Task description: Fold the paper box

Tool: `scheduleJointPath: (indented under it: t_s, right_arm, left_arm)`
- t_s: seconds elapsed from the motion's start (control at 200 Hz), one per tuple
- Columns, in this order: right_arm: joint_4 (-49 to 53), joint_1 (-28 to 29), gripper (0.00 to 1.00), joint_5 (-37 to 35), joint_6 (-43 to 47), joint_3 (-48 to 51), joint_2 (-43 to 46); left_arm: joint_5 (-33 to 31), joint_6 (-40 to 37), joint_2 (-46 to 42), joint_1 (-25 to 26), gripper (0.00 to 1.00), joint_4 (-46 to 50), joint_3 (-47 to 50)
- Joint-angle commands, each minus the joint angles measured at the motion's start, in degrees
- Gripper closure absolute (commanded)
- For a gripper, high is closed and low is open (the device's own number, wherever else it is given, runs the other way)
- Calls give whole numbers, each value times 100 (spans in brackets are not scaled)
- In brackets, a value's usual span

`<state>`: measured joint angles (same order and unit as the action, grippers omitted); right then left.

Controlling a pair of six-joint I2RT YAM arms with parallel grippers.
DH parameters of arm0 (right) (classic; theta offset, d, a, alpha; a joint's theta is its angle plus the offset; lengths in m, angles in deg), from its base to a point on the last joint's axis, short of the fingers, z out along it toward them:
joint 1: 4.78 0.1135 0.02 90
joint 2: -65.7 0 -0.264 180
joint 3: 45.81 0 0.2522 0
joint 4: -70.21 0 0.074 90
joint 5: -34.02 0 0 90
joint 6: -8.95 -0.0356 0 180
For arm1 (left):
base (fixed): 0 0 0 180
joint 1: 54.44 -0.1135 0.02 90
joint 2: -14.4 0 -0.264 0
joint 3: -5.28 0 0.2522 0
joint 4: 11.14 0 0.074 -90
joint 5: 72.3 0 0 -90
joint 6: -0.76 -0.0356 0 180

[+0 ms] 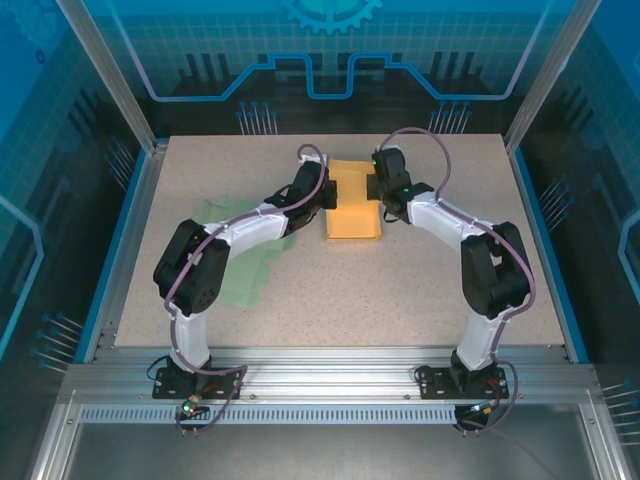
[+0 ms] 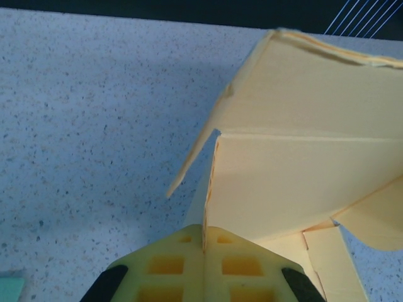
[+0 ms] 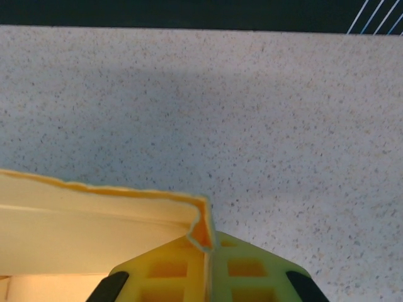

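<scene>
The yellow paper box (image 1: 355, 200) lies partly folded in the middle of the table, between the two arms. My left gripper (image 1: 326, 196) is at its left edge and is shut on a thin upright flap of the paper box (image 2: 302, 163); the flap's edge runs straight down between the yellow fingers (image 2: 173, 264). My right gripper (image 1: 376, 188) is at the box's right edge, shut on a folded corner of the paper box (image 3: 94, 220). That corner sits pinched at the tip of its fingers (image 3: 245, 270).
A pale green sheet (image 1: 245, 265) lies flat on the table (image 1: 440, 290) under and left of my left arm; its corner (image 2: 9, 283) shows beside the left fingers. Blue walls and a metal frame surround the table.
</scene>
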<state>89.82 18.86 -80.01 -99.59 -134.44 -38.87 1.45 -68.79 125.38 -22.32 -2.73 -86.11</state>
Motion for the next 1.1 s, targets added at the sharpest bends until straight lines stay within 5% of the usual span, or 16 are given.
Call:
scheduleJointPath:
  t_s: [0.0, 0.705, 1.096]
  right_arm:
    - [-580, 375, 100, 389, -112, 383, 193]
    - [-886, 813, 100, 72, -216, 1475, 730]
    - [-2038, 990, 100, -49, -255, 2987, 1271]
  left_arm:
    - [447, 332, 90, 318, 99, -611, 124]
    - [432, 855, -316, 635, 97, -844, 1073]
    - [830, 851, -705, 623, 89, -1721, 2098]
